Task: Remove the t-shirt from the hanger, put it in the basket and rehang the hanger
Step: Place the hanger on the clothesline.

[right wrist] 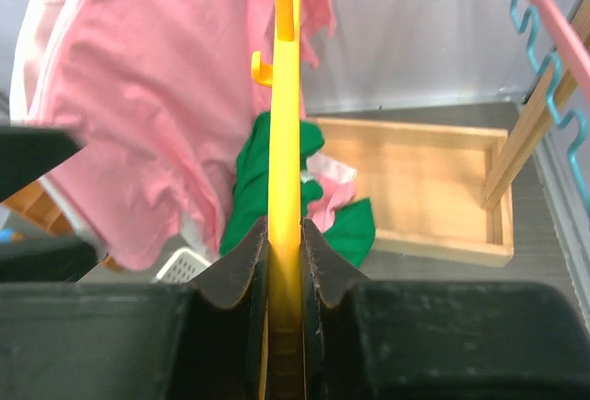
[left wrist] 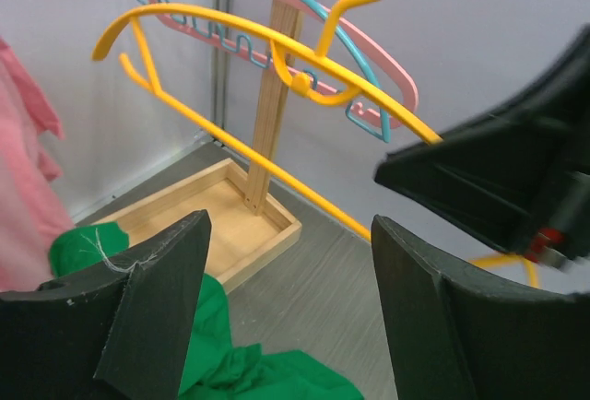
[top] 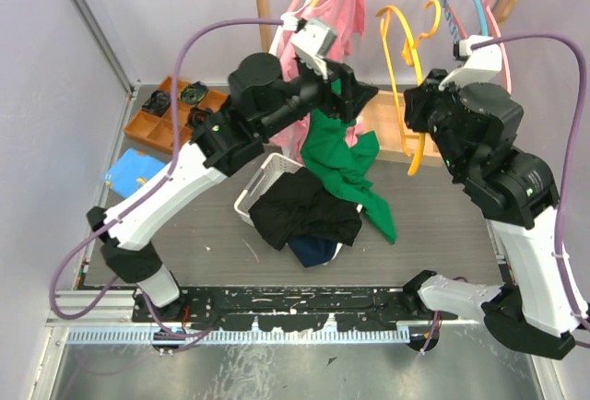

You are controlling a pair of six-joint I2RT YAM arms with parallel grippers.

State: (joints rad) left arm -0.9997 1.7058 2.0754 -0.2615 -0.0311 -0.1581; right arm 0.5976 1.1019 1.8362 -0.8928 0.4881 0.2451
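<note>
The yellow plastic hanger (right wrist: 284, 96) was clamped in the right gripper (right wrist: 284, 234); the green cloth t-shirt (top: 341, 156) was seen just below the wide-spread left gripper (left wrist: 290, 234).

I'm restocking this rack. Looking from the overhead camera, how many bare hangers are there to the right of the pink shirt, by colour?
yellow hanger: 1
blue hanger: 1
pink hanger: 1
Total: 3
</note>
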